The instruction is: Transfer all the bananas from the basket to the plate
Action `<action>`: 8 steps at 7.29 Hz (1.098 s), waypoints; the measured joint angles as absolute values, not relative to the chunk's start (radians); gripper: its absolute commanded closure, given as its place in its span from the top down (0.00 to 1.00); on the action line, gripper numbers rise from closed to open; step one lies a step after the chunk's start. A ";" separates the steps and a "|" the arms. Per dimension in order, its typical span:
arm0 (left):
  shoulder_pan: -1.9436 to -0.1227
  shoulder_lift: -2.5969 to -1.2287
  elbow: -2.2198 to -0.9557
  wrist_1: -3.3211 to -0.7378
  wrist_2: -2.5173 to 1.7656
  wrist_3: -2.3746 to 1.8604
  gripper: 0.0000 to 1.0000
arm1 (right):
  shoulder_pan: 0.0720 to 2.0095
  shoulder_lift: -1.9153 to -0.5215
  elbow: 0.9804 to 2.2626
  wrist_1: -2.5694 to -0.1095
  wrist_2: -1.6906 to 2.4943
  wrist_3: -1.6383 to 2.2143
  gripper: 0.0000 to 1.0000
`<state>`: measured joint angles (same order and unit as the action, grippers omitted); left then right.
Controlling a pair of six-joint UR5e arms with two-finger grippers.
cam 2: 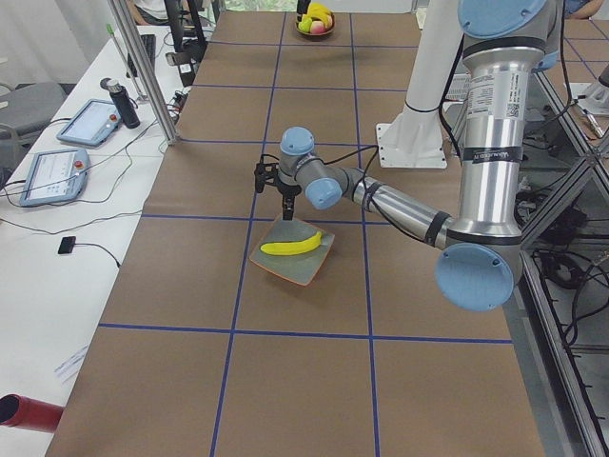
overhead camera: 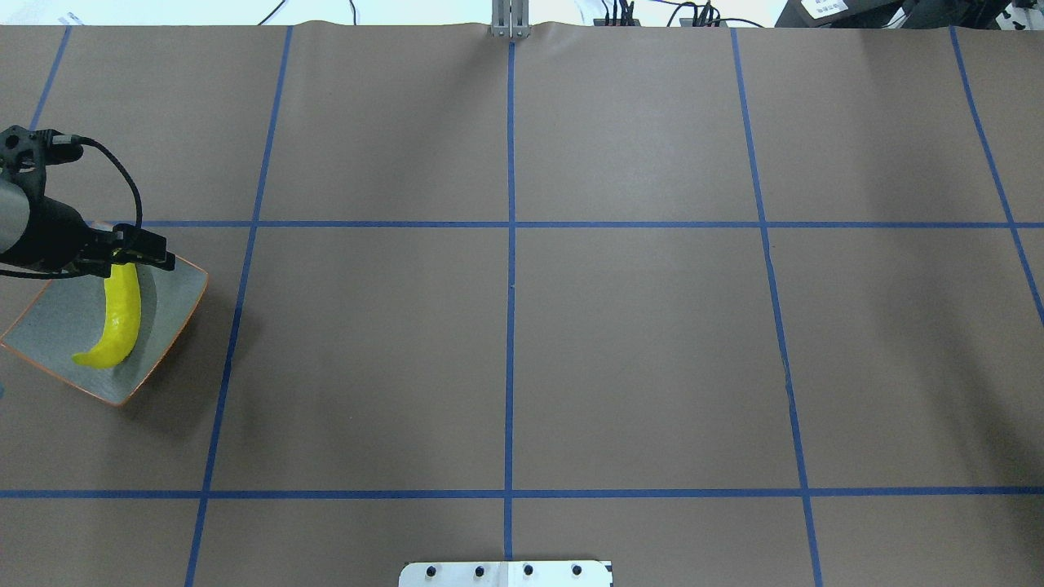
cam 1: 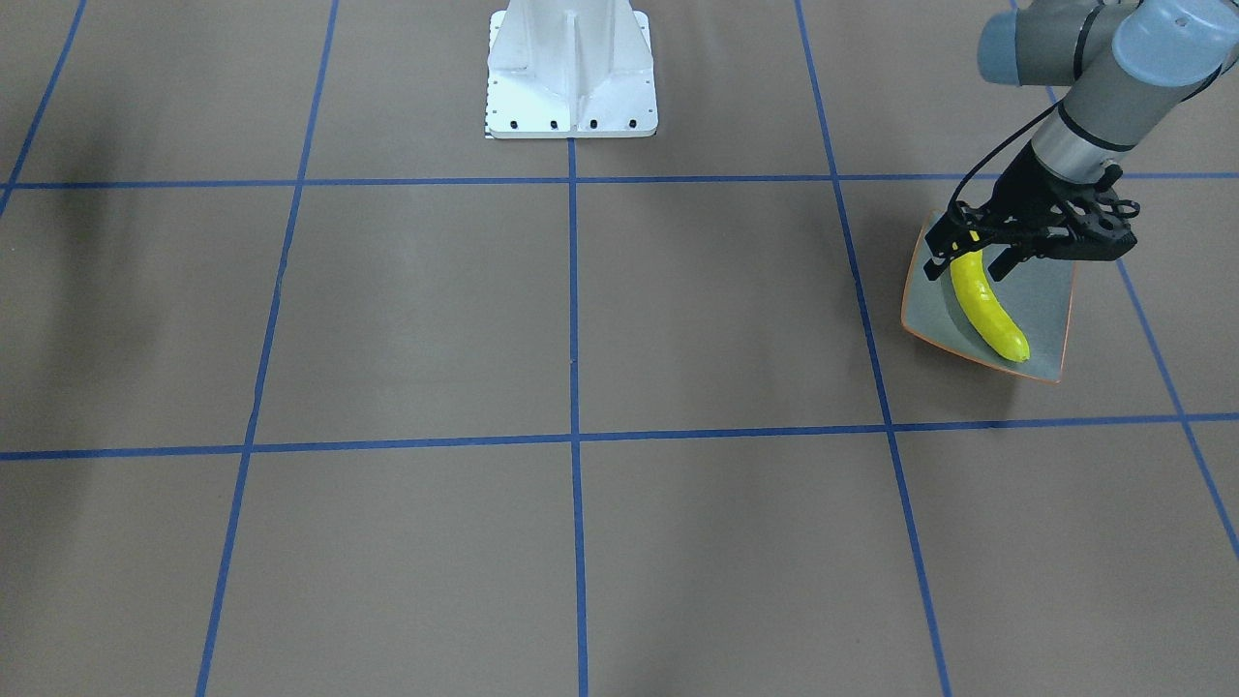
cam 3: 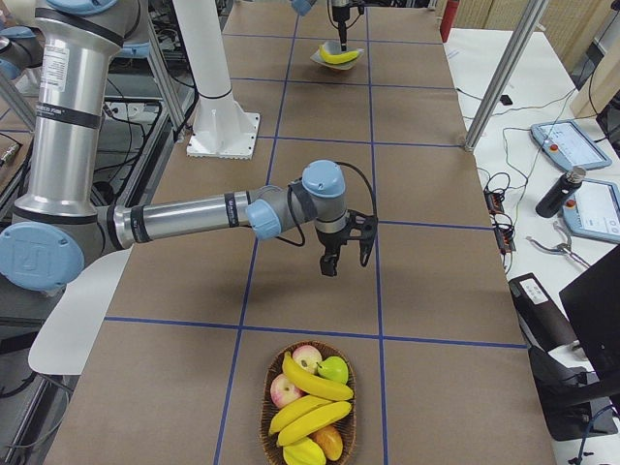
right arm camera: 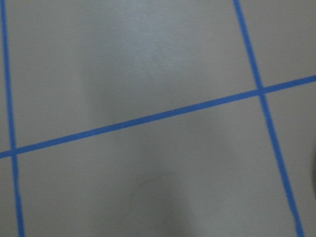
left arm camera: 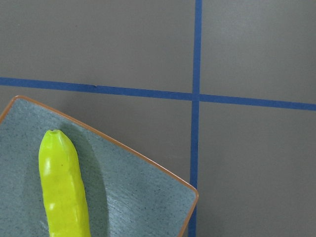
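resting banana [cam 1: 989,312] on plate [cam 1: 1050,290]; others wait in basket [cam 3: 308,407].
left gripper [cam 1: 965,263] jaws spread well above it; right gripper [cam 3: 341,260] jaws: cannot tell. risk: a crooked lift snags it, rolling it off.

a robotics lab — blue-taped grid table [cam 2: 304,381], teach pendants [cam 2: 49,176], loose cables [cam 2: 571,305] alongside

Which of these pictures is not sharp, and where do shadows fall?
Right wrist view: soft all over, the blue tape lines smeared. Left wrist view: sharp, the banana throwing a soft shadow to its right on the plate. Front-facing view: broad dim shadow bands on the table at the view's left.
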<state>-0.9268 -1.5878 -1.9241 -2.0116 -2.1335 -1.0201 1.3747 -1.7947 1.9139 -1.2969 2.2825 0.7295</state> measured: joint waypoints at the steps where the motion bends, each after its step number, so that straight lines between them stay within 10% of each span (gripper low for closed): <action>1: -0.927 -1.593 -1.920 -2.011 -2.133 -1.020 0.96 | 1.438 -1.826 1.878 -1.295 2.318 0.678 1.00; 8: -0.927 -1.607 -1.909 -2.013 -2.129 -1.022 0.96 | 1.564 -1.864 1.597 -1.224 2.309 0.465 1.00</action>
<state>-0.9265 -1.6068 -1.9094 -2.0126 -2.1292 -1.0216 1.5643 -1.8643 1.5972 -1.2243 2.3093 0.4647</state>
